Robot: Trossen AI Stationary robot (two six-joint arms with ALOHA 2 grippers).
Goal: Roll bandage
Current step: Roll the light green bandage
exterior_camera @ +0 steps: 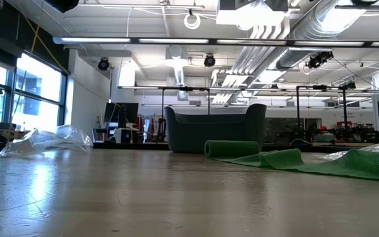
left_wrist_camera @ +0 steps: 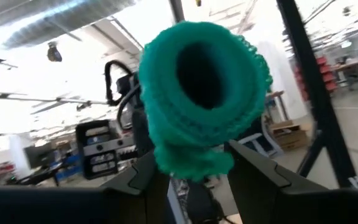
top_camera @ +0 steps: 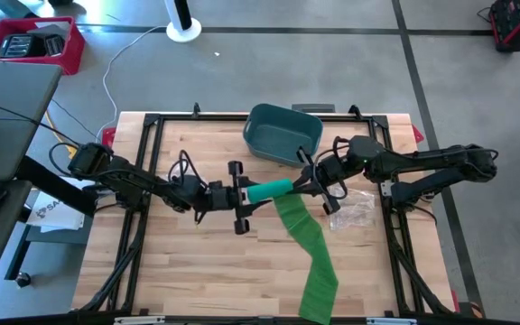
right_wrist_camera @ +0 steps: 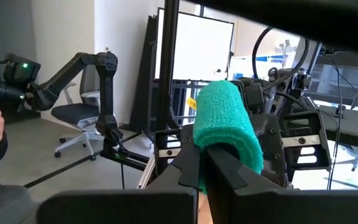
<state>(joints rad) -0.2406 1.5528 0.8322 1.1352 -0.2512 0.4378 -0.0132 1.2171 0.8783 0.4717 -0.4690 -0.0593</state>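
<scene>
The teal bandage roll (top_camera: pixel 271 190) hangs level above the middle of the table, between my two grippers. A separate green bandage (top_camera: pixel 312 253) runs from its own roll over the table and past the near edge; it also lies along the table in the low view (exterior_camera: pixel 347 164). My left gripper (top_camera: pixel 246 194) is at the roll's left end and open, one finger on each side of that hollow end (left_wrist_camera: pixel 197 81). My right gripper (top_camera: pixel 303 183) is shut at the roll's right end. My left gripper's fingers (left_wrist_camera: pixel 145 180) stand level on either side of the lower rim of the roll's left end (left_wrist_camera: pixel 194 158); I cannot tell whether they touch it. My right gripper comes level from the table's right. Its shut fingertips (right_wrist_camera: pixel 194 165) meet the lower rim of the roll's right end (right_wrist_camera: pixel 229 152) and hide the place of contact. The roll reaches away from them along their line, clear of the table.
A grey-blue bin (top_camera: pixel 283 135) stands at the far middle of the table. A clear plastic bag (top_camera: pixel 355 209) lies under my right arm. Black rails (top_camera: pixel 152 122) frame the table. The wood to the near left is bare.
</scene>
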